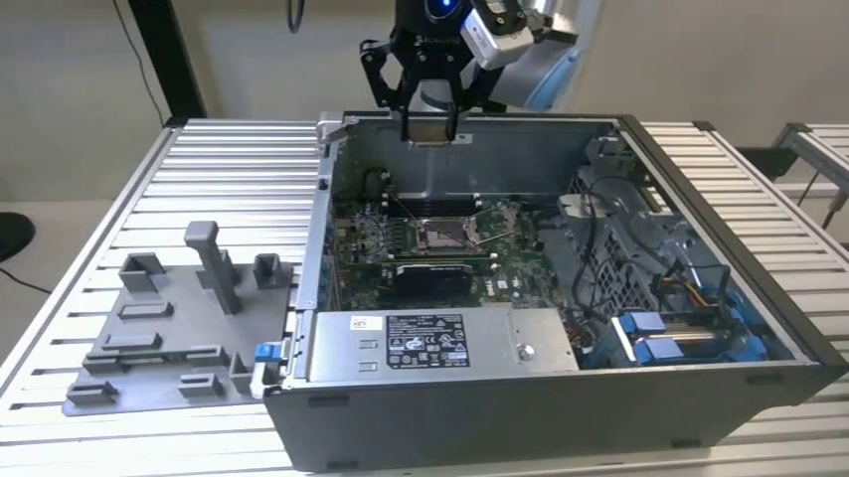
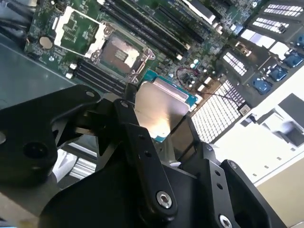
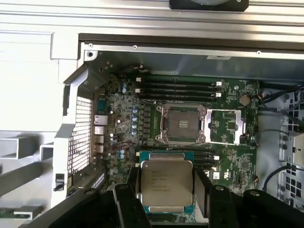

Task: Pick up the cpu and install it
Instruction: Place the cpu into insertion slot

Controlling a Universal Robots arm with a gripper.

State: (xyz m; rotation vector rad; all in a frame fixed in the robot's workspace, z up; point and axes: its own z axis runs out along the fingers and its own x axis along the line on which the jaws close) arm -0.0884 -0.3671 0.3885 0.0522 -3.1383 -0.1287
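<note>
One cpu (image 3: 166, 184) | tool (image 1: 430, 131) clenched on its side edges | high over open case (image 1: 531, 397), socket (image 3: 182, 124) uncovered

Pale wall (image 1: 67, 70) behind a ribbed aluminium table (image 1: 226, 174), black post (image 1: 163, 55) alongside.

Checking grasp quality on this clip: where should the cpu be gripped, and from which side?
Grip two opposite thin edges, the gripper coming in over a third edge so its fingers run along both sides. The cpu is a thin flat square: only the edges offer pinch surfaces, leaving both faces free. It is held so here.
</note>
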